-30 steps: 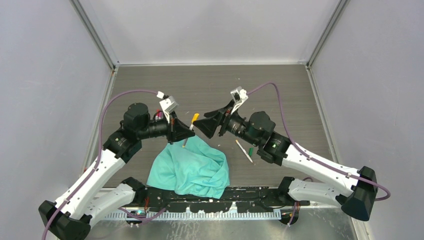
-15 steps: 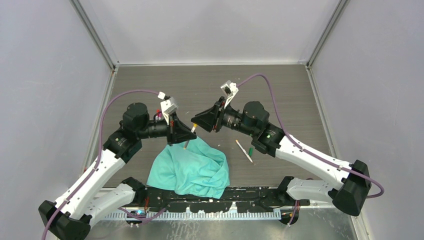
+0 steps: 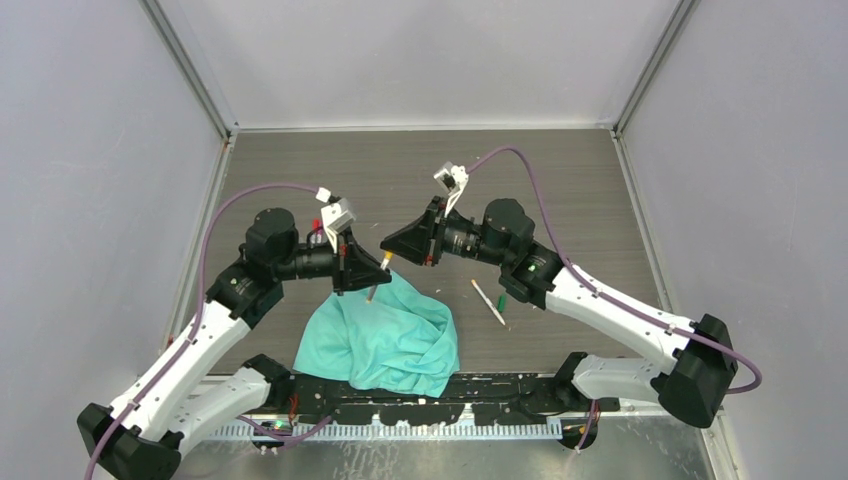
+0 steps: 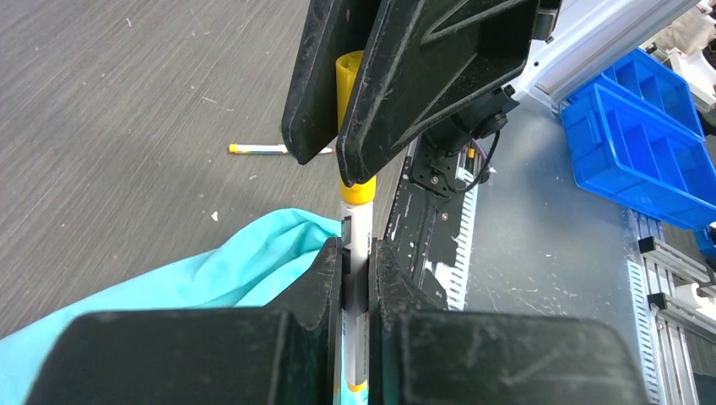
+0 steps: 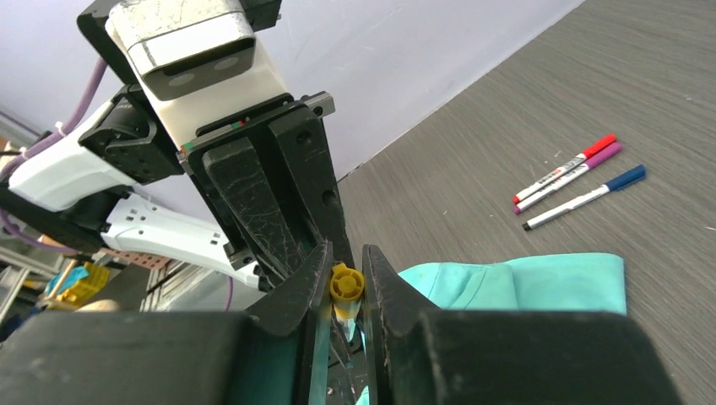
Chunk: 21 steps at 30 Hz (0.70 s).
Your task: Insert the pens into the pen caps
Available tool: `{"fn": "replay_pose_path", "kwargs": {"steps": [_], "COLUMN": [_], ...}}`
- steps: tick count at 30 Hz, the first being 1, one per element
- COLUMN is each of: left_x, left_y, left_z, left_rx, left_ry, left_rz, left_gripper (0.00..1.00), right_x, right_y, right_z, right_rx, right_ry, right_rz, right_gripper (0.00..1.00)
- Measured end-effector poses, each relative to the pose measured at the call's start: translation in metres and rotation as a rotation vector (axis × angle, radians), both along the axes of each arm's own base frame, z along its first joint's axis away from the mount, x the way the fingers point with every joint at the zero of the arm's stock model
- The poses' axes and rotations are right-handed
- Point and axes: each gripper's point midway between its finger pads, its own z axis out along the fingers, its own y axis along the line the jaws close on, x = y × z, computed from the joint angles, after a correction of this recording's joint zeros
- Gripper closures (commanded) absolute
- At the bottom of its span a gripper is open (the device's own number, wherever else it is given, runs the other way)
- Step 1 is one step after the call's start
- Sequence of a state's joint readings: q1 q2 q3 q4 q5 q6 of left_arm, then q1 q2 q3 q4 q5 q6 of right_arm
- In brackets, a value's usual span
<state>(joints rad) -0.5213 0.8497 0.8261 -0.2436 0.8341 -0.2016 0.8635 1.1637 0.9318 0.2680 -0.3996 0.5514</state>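
Left wrist view: the left gripper is pressed tight on a white pen, over the edge of the teal cloth. The right gripper pinches the yellow cap at that pen's far end. Farther out on the table, three capped pens lie side by side.

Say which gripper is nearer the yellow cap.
Right. The right gripper clamps the yellow cap itself; the left gripper holds the pen further down its barrel.
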Motion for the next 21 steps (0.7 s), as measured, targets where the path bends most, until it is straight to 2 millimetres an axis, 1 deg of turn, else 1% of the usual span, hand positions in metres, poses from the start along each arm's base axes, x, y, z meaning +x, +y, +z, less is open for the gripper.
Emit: {"fn": "replay_pose_path", "kwargs": {"steps": [3,6,12,21], "left_x": [-0.003,-0.007,-0.014,-0.025], "left_y": [0.002,0.003,0.006,0.013], "left_z": [-0.004,-0.011,-0.025,-0.035], "left_rx": [0.007,0.018,0.038,0.054], "left_ry": [0.015,0.051,0.114,0.183], "left_rz": [0.0,0.002,-0.007,-0.005], "left_gripper": [1.0,1.0,1.0,1.0], "right_x": [-0.004,-0.009,-0.017,-0.026], "right_y": [0.002,0.002,0.003,0.013], "right_z": [-0.005,-0.015,-0.032,-0.045], "right_rx": [0.01,0.023,0.055,0.103], "right_ry": [0.008,0.031,0.088,0.144], "right_rz": [0.037,0.066,0.078,0.078], "right_gripper": [0.99,0.99,0.99,0.99]}}
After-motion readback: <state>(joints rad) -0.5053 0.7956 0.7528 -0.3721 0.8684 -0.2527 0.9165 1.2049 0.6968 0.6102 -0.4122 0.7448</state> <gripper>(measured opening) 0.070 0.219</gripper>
